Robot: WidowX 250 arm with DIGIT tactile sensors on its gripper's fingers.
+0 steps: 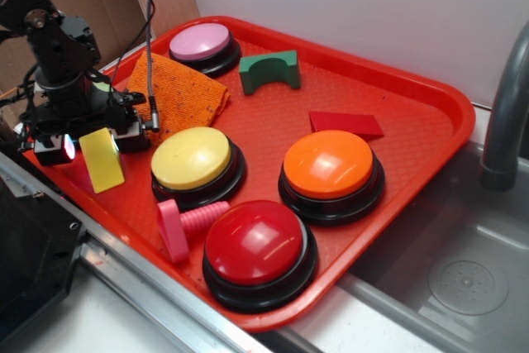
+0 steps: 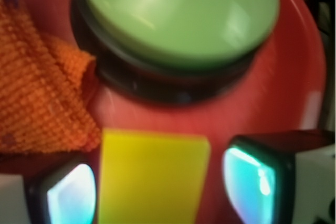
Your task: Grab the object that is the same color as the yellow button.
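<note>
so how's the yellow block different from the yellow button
The yellow block is flat, thin and rectangular; the yellow button is a round dome on a black base. The block is far smaller than the button. The block sits between the fingers of the claw, tilted on end at the tray's left edge; the button rests untouched, flat on the tray. Both are yellow and smooth.

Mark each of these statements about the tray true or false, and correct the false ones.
1. The yellow block sits between the gripper fingers. True.
2. The orange cloth covers the yellow button. False: it lies beside the button, farther back on the tray.
3. The red wedge lies behind the orange button. True.
4. The green arch block stands on the red button. False: it rests on the tray near the pink button.
</note>
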